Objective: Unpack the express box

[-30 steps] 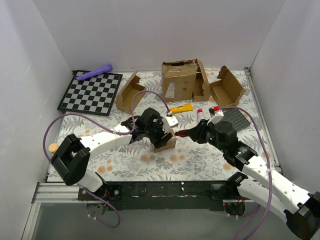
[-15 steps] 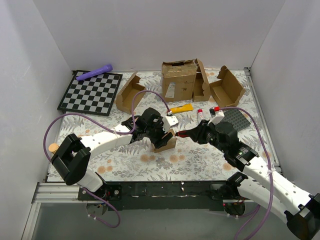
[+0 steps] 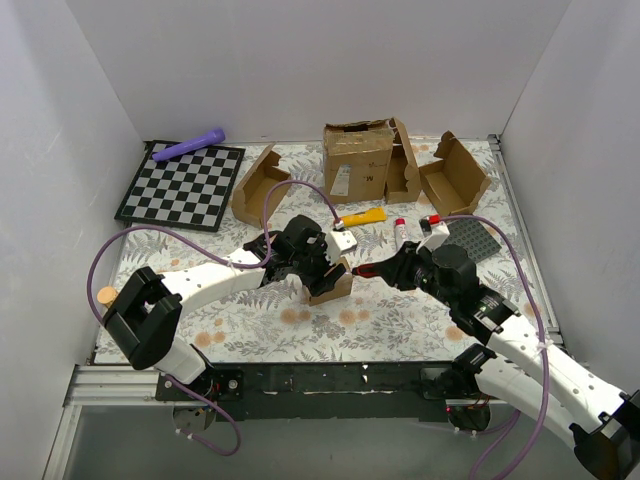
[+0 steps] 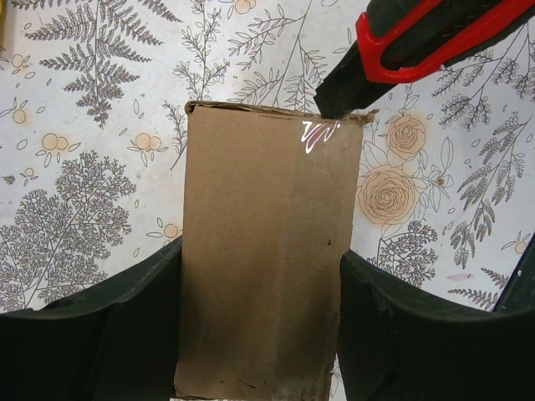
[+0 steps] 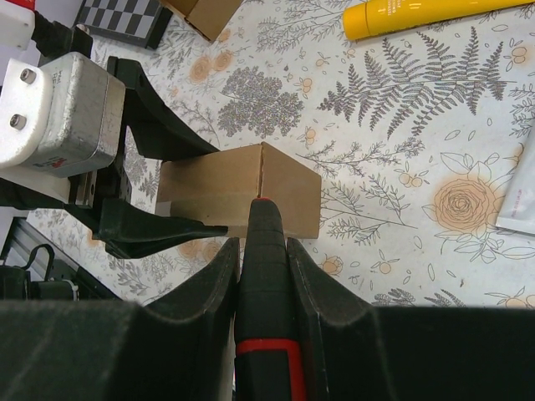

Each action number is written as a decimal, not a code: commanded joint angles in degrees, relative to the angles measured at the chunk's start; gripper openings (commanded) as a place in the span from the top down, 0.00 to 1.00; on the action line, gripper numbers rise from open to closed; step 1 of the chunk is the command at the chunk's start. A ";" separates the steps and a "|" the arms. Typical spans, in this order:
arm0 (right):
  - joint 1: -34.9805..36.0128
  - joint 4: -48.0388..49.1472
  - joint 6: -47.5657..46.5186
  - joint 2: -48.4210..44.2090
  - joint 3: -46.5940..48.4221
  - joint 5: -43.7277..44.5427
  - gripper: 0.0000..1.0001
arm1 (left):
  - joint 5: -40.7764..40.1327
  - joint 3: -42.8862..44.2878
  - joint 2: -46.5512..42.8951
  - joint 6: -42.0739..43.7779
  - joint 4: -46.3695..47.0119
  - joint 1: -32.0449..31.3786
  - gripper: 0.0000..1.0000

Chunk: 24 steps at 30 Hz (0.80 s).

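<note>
The express box (image 3: 331, 287) is a small plain brown cardboard box at the table's middle; it fills the left wrist view (image 4: 266, 251) and shows in the right wrist view (image 5: 238, 190). My left gripper (image 3: 318, 278) is shut on it, one black finger (image 4: 125, 326) on each side. My right gripper (image 3: 395, 268) is shut on a black and red utility knife (image 5: 263, 284). The knife's tip (image 4: 343, 93) touches the box's far top edge, at the seam seen in the right wrist view.
At the back stand a large battered carton with a white label (image 3: 357, 160) and open mailer boxes (image 3: 257, 185) (image 3: 456, 172). A checkerboard (image 3: 182, 183) with a purple tube (image 3: 189, 146) lies back left. A yellow tube (image 3: 363, 215) and a grey baseplate (image 3: 470, 238) lie nearby.
My right arm has shifted slightly away from the box with the knife. The left arm and the box have not moved.
</note>
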 commanded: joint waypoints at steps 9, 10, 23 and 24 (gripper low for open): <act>1.28 -4.75 1.56 -2.78 -0.75 -7.75 0.99 | -5.74 -0.71 3.04 -1.35 -1.71 0.65 1.00; 1.36 -4.84 1.56 -2.96 -0.75 -7.84 0.99 | -5.74 -0.62 3.04 -1.43 -1.71 0.64 1.00; 1.45 -6.50 1.21 -4.62 -1.89 -9.43 0.99 | -5.92 -0.71 3.30 -1.61 -1.71 0.64 1.00; 1.45 -6.86 1.13 -4.80 -2.16 -9.34 0.99 | -6.00 -0.71 3.22 -1.52 -1.71 0.73 1.00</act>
